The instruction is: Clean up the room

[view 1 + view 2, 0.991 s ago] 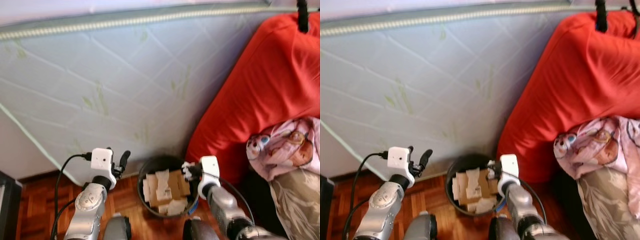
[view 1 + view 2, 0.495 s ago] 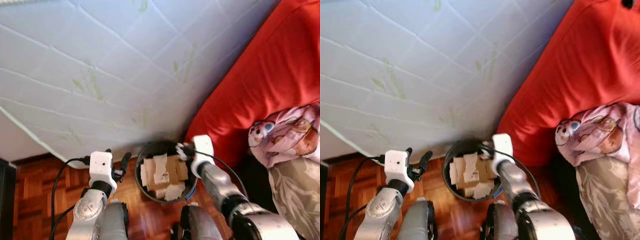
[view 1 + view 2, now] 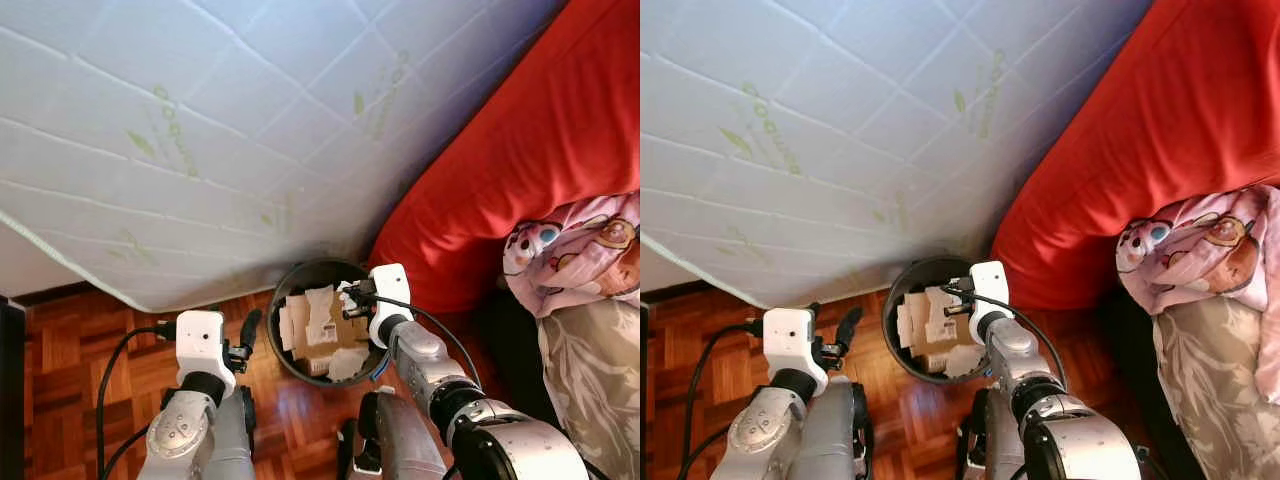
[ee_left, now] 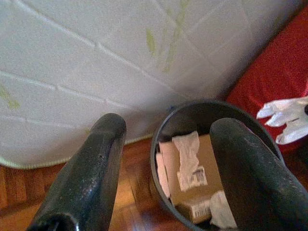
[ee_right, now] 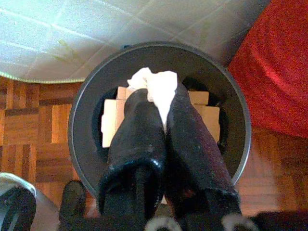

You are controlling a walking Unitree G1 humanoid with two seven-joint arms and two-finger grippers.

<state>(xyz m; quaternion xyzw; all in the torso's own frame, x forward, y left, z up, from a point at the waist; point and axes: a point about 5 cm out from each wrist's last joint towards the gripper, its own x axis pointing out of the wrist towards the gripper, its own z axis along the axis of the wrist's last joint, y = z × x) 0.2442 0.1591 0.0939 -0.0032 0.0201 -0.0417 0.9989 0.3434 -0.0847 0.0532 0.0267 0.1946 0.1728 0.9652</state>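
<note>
Over the black wastebasket (image 5: 86,103), the right gripper (image 5: 161,103) has its fingers clamped on a white tissue (image 5: 156,84); beside the basket, left gripper (image 4: 166,173) fingers apart.

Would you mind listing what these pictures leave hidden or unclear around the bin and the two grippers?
- Bottom of the bin: hidden in the right wrist view by the right gripper and the cardboard.
- Full extent of the white tissue: pinched between the fingers, so only its tip shows.
- Label print on the cardboard: too small in the left wrist view.
- The left gripper hides part of the bin's rim.
</note>
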